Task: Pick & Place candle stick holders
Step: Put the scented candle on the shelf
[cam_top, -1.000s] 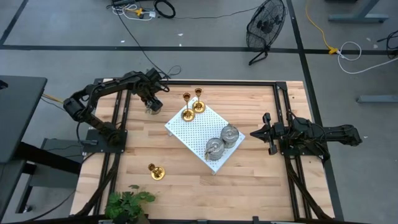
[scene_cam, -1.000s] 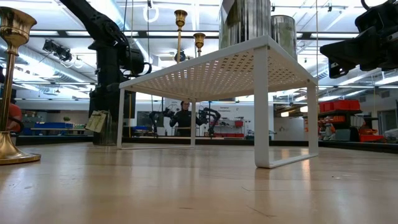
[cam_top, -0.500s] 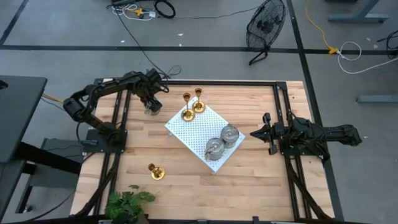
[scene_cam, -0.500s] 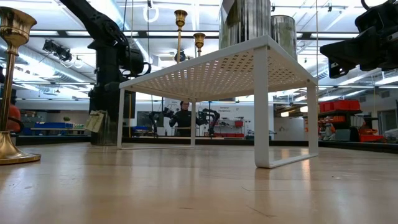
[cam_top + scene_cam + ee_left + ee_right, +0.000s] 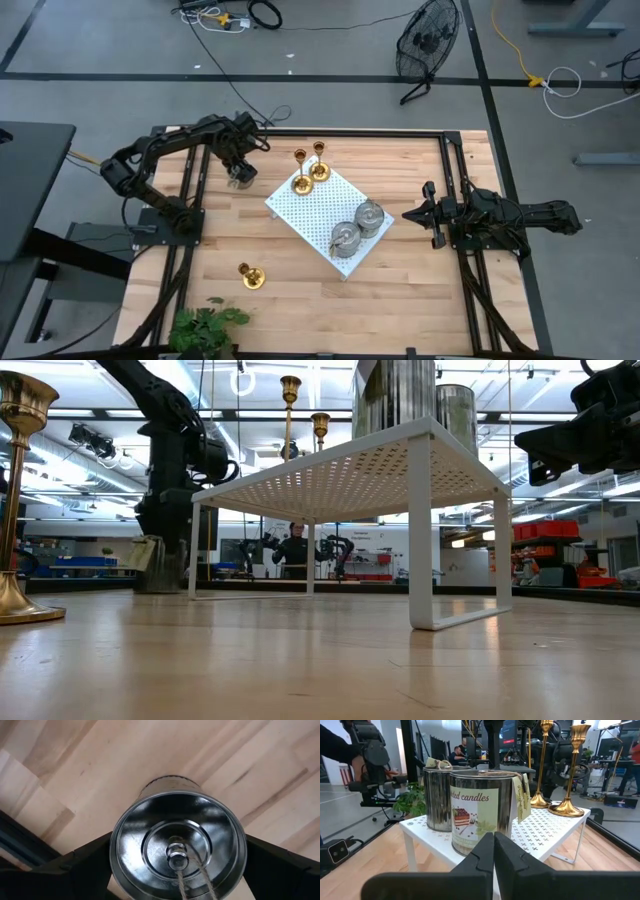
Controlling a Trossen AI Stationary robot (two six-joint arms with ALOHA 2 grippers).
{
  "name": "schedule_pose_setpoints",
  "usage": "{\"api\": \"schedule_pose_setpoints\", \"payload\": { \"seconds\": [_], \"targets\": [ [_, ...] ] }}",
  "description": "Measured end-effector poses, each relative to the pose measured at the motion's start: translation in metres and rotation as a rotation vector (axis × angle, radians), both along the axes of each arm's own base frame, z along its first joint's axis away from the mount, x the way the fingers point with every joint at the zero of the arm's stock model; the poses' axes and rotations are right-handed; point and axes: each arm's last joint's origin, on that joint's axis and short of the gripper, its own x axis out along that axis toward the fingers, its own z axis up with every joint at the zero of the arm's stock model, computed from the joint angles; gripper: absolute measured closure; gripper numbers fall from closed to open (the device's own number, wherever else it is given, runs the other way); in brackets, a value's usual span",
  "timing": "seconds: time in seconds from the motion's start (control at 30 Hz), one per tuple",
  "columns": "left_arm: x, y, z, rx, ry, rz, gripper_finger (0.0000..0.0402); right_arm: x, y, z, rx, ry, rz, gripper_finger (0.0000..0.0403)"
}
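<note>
Third silver-grey tin (image 5: pixel 177 852) sits on the counter (image 5: pixel 400 290) near the far left corner, w/ my left gripper (image 5: pixel 238 172) right over it. Wrist cam looks straight down onto the closed lid: twine and centre knob visible, one dark finger (image 5: pixel 75 870) on each side of the wall, jaws wide. I can't tell if the pads touch metal yet. From overhead and from the low view I can't tell if the tin is off the wood.

I read this as the grasp step on the last tin. Next move calls for closing evenly on the wall, lifting straight, then carrying it to the white perforated board (image 5: pixel 315 212). That board already has two tins (image 5: pixel 358 228) at its near end and two brass holders (image 5: pixel 310 170) at the far end, so free space is in the middle; the drop must clear the tall brass stems. The third brass holder (image 5: pixel 250 276) stands alone on the counter, near left, close to the plant (image 5: pixel 205 328).

Right gripper (image 5: pixel 410 214) is parked by the right edge, fingers pinched together, holding nothing, pointed at the board.

Counter is pale butcher-block in a black frame. Room: grey floor, a fan (image 5: pixel 428 45), cables, and a seated person (image 5: pixel 293 548) far behind.
</note>
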Motion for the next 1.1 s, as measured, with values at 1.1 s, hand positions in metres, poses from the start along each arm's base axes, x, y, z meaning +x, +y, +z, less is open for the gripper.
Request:
{"api": "schedule_pose_setpoints", "payload": {
  "seconds": [1.1],
  "targets": [
    [0.01, -0.051, 0.115, 0.115, -0.095, -0.143, 0.0025, 0.0, 0.0, 0.0, 0.0, 0.0, 0.0, 0.0387]
  ]
}}
